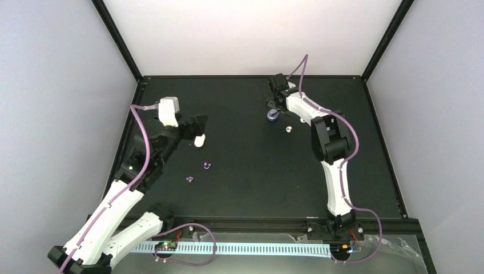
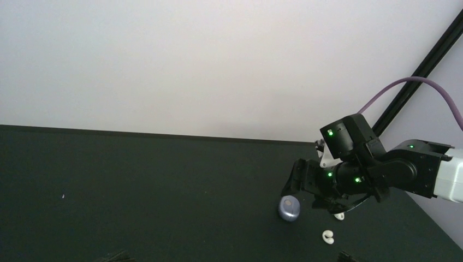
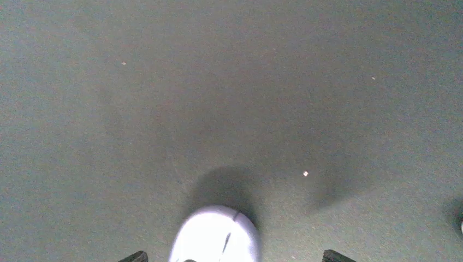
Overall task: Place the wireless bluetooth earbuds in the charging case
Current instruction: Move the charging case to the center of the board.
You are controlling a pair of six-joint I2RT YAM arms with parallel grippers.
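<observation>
A closed lavender charging case (image 1: 273, 115) lies at the back middle of the black mat. My right gripper (image 1: 276, 107) hangs over it, jaws open. In the right wrist view the case (image 3: 215, 236) sits between the two fingertips (image 3: 134, 256), nearer the left one, and I cannot tell whether it is touched. One white earbud (image 1: 289, 129) lies just right of the case. The left wrist view shows two white earbuds (image 2: 328, 236) (image 2: 339, 216), the second partly under my right gripper (image 2: 308, 196). Two purple earbuds (image 1: 207, 166) (image 1: 189, 180) lie left of centre. My left gripper (image 1: 197, 127) is open and empty.
A white oval case (image 1: 199, 141) lies on the mat just below my left gripper. The mat (image 1: 245, 188) is bounded by a black frame and white walls. The right arm's elbow (image 1: 330, 140) stands over the right half.
</observation>
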